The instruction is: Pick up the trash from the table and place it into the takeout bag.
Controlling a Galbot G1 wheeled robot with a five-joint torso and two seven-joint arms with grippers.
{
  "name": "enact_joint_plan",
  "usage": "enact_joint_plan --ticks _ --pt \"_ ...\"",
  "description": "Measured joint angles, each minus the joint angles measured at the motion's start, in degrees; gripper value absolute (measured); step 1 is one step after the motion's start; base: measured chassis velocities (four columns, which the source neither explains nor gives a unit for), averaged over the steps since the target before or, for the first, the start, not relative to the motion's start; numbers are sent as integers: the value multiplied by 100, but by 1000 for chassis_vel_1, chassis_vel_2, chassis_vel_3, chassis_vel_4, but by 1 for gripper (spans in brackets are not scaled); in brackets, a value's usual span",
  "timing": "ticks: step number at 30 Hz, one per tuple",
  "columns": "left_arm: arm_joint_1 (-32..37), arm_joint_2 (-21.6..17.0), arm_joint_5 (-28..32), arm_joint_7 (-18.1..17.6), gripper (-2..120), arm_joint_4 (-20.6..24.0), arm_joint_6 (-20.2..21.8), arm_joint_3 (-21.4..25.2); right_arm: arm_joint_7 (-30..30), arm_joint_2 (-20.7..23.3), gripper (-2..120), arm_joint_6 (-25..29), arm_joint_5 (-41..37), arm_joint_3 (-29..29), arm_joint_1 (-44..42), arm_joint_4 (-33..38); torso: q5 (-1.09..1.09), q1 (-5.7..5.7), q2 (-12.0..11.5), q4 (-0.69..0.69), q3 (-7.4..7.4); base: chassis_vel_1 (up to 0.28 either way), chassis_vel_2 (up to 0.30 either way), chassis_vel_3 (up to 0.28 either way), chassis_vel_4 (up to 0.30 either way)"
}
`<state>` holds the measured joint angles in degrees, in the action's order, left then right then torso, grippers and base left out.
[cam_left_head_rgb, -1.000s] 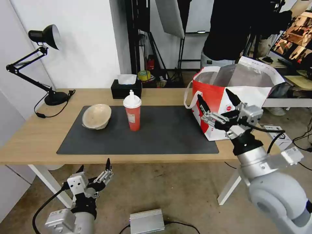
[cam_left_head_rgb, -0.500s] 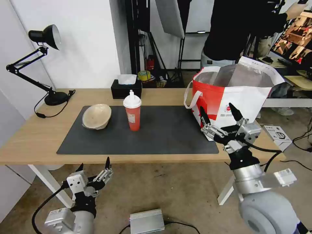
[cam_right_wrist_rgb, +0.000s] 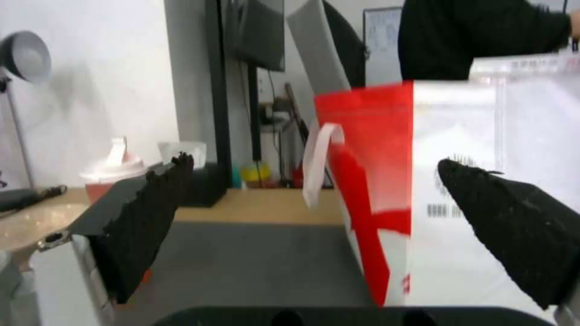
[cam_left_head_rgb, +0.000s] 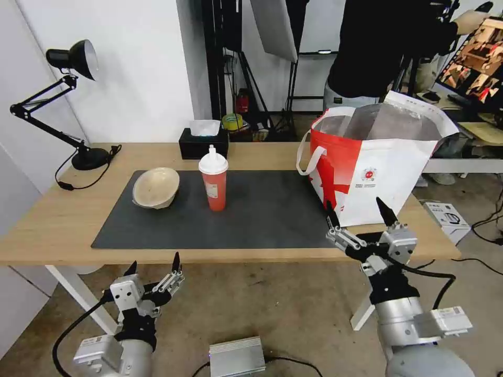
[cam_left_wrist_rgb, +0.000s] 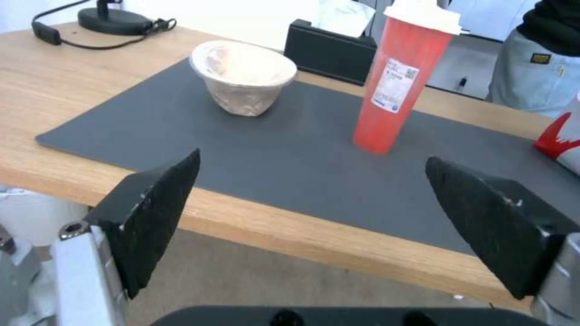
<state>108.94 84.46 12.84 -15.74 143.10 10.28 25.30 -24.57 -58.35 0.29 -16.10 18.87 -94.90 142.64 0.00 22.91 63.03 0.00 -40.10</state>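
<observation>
On the dark grey mat of the table (cam_left_head_rgb: 52, 230) stand a red drink cup with a white lid (cam_left_head_rgb: 214, 181) (cam_left_wrist_rgb: 399, 77) and, to its left, a beige pulp bowl (cam_left_head_rgb: 155, 187) (cam_left_wrist_rgb: 244, 76). The red-and-white takeout bag (cam_left_head_rgb: 377, 162) (cam_right_wrist_rgb: 387, 181) stands open at the table's right end. My right gripper (cam_left_head_rgb: 358, 211) (cam_right_wrist_rgb: 314, 163) is open and empty, low in front of the bag near the table's front edge. Open and empty too, my left gripper (cam_left_head_rgb: 153, 264) (cam_left_wrist_rgb: 311, 158) is held in front of the front edge, left of centre.
A black tissue box (cam_left_head_rgb: 203, 141) sits behind the cup. At the far left stands a black desk lamp (cam_left_head_rgb: 68, 99), its cord lying on the wood. A grey box (cam_left_head_rgb: 237, 356) lies on the floor under the table. A person stands behind the bag.
My right gripper has come down and back from in front of the bag's upper side to the table's front edge, still open. The left gripper has stayed put.
</observation>
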Motion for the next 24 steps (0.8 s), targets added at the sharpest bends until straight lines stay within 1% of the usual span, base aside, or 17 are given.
enact_joint_plan --ticks 10,17,24 --pt "8 -3 -3 0 100 -36 -3 -3 -131 -215 100 -14 537 -385 -309 -184 0 0 0 0 -1 0 0 0 0" --pt "2 2 -3 0 100 -58 -17 3 -254 -244 100 -34 851 -503 -466 -245 0 1 0 1 0 0 0 0 0" --pt "0 -3 -2 0 100 -69 -26 17 -393 -182 100 -282 941 -517 -602 -148 0 0 0 0 -1 0 0 0 0"
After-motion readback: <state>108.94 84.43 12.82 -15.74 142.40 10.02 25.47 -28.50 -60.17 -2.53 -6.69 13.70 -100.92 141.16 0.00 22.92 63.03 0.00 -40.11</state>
